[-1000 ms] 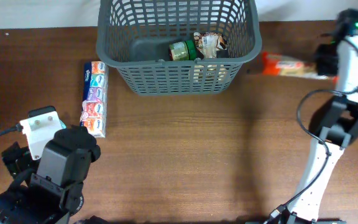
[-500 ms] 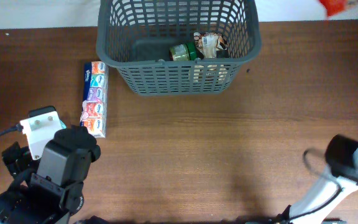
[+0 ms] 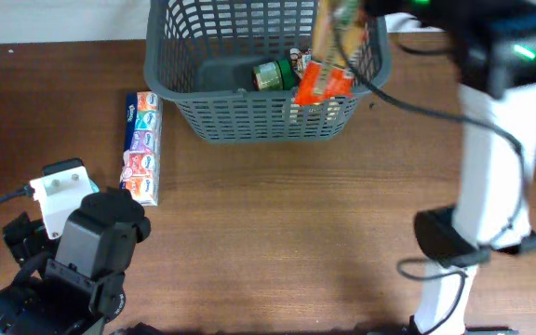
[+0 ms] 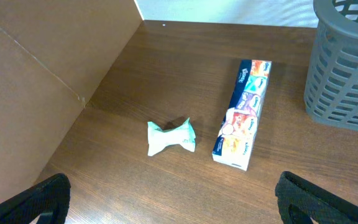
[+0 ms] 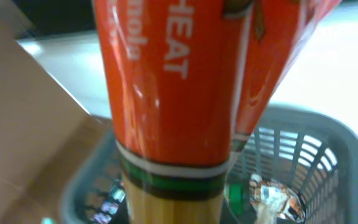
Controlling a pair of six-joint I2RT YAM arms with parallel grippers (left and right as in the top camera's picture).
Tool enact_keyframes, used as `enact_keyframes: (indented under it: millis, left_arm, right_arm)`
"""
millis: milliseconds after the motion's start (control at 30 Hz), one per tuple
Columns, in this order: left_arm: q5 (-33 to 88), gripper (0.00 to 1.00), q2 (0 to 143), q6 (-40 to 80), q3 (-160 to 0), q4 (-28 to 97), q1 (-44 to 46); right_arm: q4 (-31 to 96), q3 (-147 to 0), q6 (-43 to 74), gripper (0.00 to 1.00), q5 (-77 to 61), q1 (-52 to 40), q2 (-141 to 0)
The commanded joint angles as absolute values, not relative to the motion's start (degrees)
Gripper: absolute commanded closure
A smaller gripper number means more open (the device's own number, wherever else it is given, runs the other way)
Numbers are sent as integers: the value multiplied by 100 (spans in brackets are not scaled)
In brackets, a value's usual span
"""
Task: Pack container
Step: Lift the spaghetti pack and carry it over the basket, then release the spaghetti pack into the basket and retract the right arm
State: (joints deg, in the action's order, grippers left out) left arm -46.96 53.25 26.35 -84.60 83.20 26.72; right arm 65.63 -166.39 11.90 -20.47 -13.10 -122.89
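The dark grey basket stands at the back middle of the table; it also shows in the left wrist view and the right wrist view. Inside lie a green can and a crinkled silvery packet. My right gripper is shut on a long orange-and-yellow packet and holds it hanging, tilted, above the basket's right half. Its fingers are hidden behind the packet in the right wrist view. My left gripper is open and empty, high over the table at the front left.
A long, colourful tissue box lies left of the basket. A small crumpled white-green packet lies beside it. A brown cardboard wall rises at the left.
My right arm has swung from the far right, where it picked up the orange packet, to over the basket, with the packet now hanging above it. The left arm has not moved.
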Motion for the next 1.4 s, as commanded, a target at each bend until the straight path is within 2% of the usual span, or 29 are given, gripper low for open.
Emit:
enact_keyframes:
  millis: [0, 133, 267, 733, 1067, 1133, 1167, 1267, 1300, 1367]
  left_arm:
    - [-4727, 1, 5334, 2602, -8501, 8322, 2685]
    - [-4727, 1, 5334, 2602, -8501, 8322, 2685]
    - [-4727, 0, 5334, 2602, -8501, 8322, 2685]
    - [-4727, 0, 5334, 2602, -8501, 8322, 2685]
    - [-4727, 1, 5334, 2602, -8501, 8322, 2685]
    - [-4727, 1, 5334, 2602, -8501, 8322, 2685]
    - [-4727, 1, 5334, 2602, -8501, 8322, 2685]
    - [-4727, 0, 5334, 2602, -8501, 8322, 2685]
    - [-4727, 1, 5334, 2602, -8501, 8322, 2685]
    - [-4727, 1, 5334, 2602, -8501, 8322, 2685]
  right_arm:
    - [5916, -16293, 1332, 96, -1710, -1391, -12328]
    - [4831, -15504, 2060, 96, -1710, -1339, -12492]
    - [4462, -15159, 2510, 96, -1732, -1219, -12715]
    - [4950, -15054, 2604, 96, -1953, -1160, -13664]
    - [5205, -15030, 2602, 87, -1946, -1160, -13841]
    - [5256, -15030, 2602, 80, -1946, -1160, -13841]
    - [5275, -15030, 2604, 74, -1946, -1160, -13841]
    - [5321, -15030, 2602, 43, -1949, -1160, -13841]
    - [5339, -15030, 2604, 38, -1951, -1160, -13841]
    - [5365, -15030, 2602, 33, -2023, -1160, -13841]
